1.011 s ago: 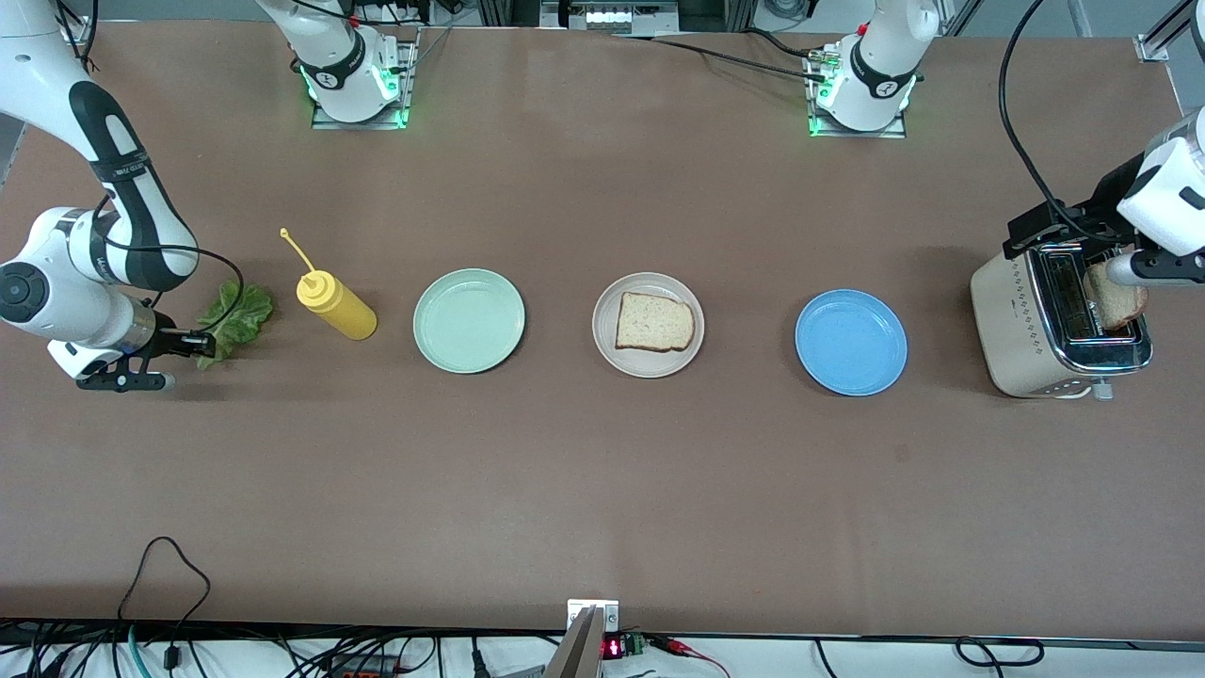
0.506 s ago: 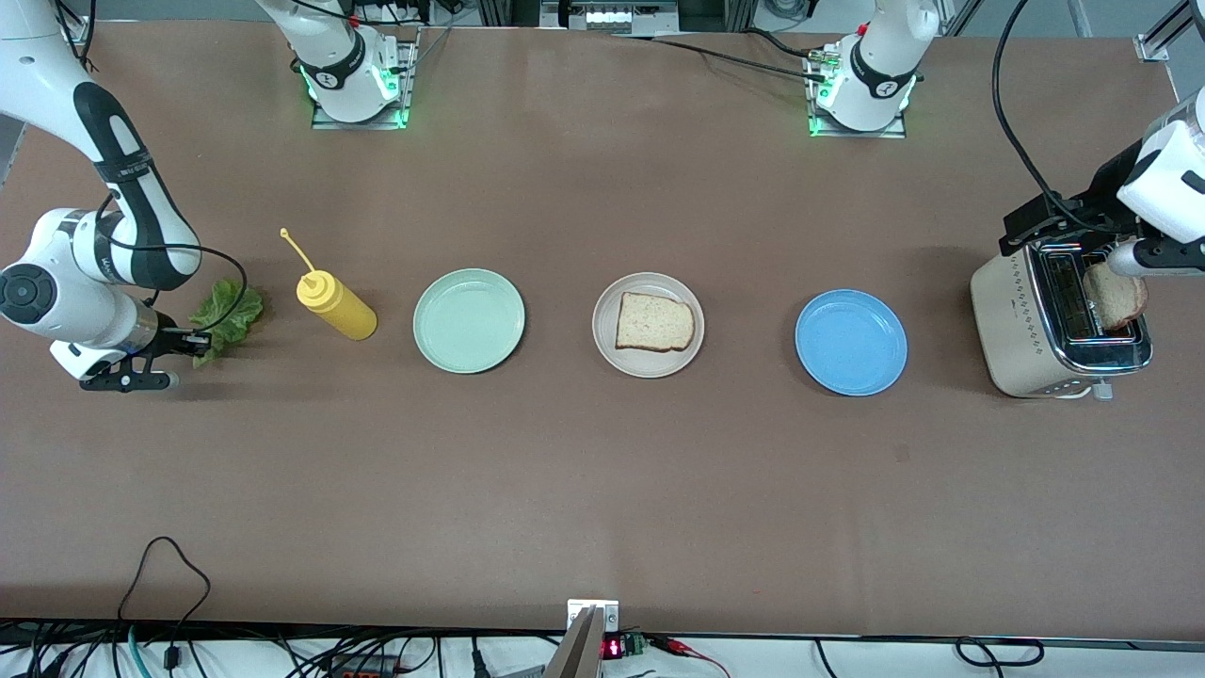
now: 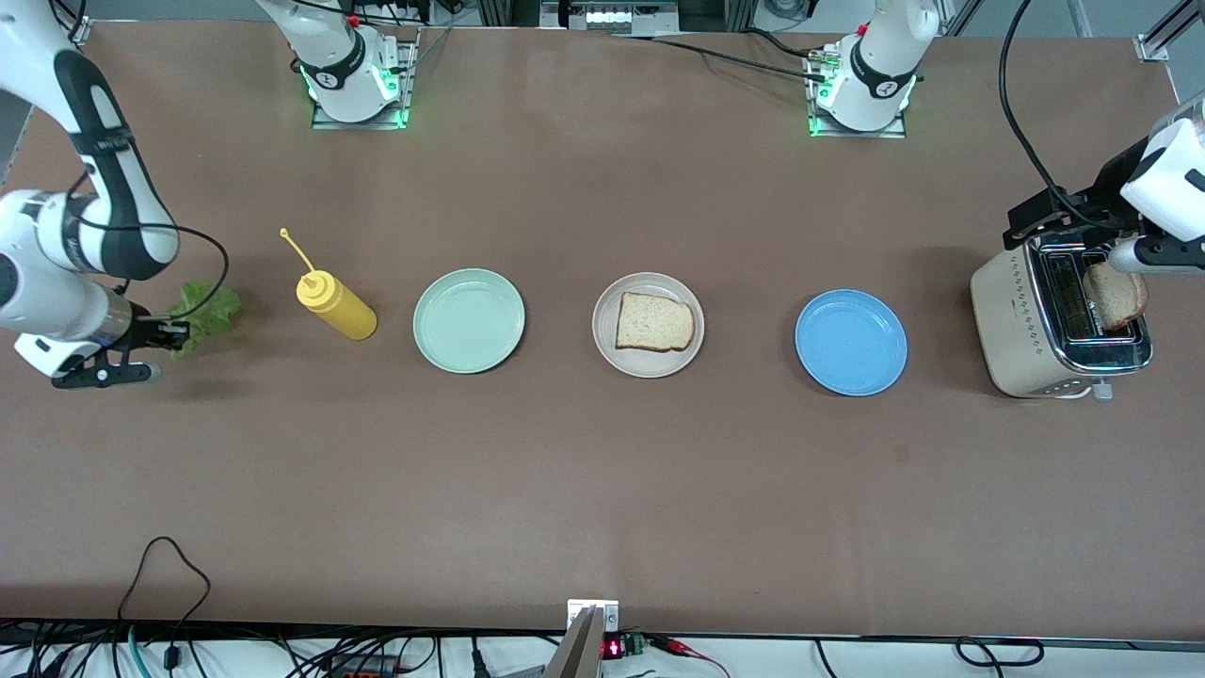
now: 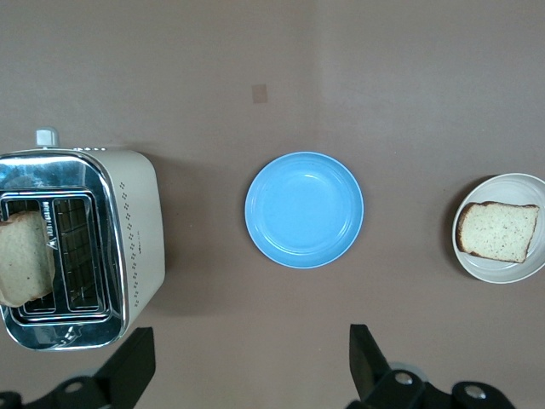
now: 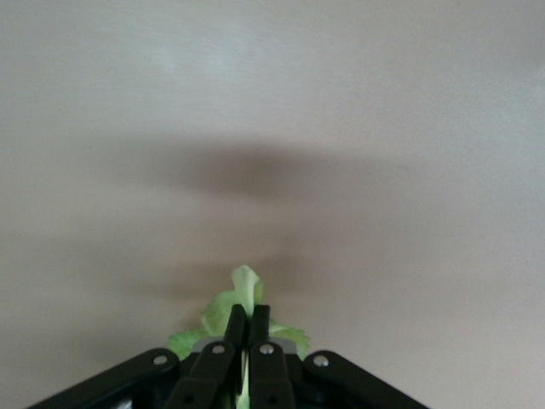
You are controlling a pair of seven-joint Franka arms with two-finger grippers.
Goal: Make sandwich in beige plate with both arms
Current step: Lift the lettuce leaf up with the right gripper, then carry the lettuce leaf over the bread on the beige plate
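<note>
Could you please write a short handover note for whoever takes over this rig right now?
Right claw: shut on the lettuce leaf, lifted over the right arm's end of the table, beside the yellow squeeze bottle.
Left claw: open, holding nothing, over the table beside the toaster.
Things: one bread slice lies on the beige plate, between the mint-green plate and the blue plate. A second slice stands in the toaster slot.
Done: bottom slice placed, lettuce picked up.
Left: lettuce onto the plated slice, then the toaster slice on top.
</note>
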